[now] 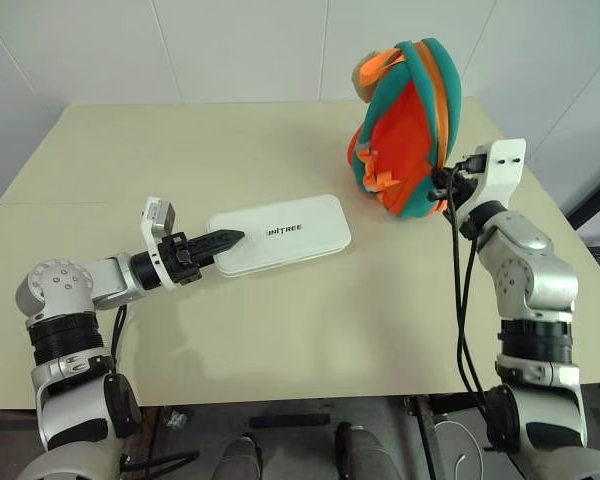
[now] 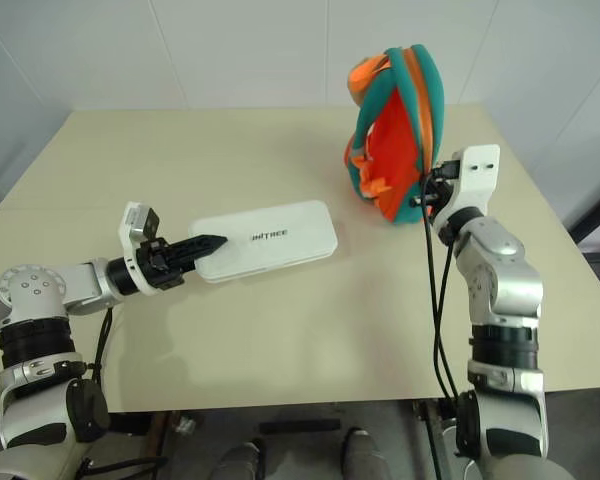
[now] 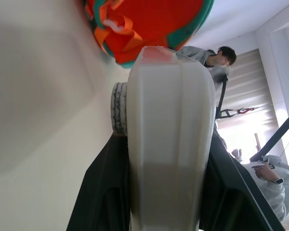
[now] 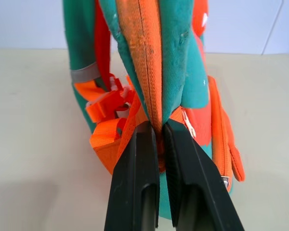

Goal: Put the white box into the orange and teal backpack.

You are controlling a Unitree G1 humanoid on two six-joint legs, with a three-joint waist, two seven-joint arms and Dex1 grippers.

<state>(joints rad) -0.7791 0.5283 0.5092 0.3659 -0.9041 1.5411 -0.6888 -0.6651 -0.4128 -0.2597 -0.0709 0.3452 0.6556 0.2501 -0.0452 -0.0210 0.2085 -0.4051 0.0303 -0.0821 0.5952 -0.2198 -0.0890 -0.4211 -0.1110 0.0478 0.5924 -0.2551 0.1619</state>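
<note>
The white box [image 1: 285, 233] is held level above the beige table [image 1: 180, 150], dark lettering up. My left gripper [image 1: 230, 238] is shut on its near left end, pointing level; in the left wrist view the box [image 3: 166, 134] sits between the black fingers [image 3: 118, 108]. The orange and teal backpack [image 1: 405, 130] stands upright at the table's far right, orange straps and buckles facing the box. My right gripper [image 4: 156, 126] is shut on the backpack's teal and orange edge [image 4: 151, 57], low on its right side [image 1: 442, 190].
The table's front edge [image 1: 310, 400] runs close below both arms. A white wall stands behind the table. In the left wrist view a person [image 3: 220, 55] sits beyond the backpack and another person's hand [image 3: 267, 172] shows farther off.
</note>
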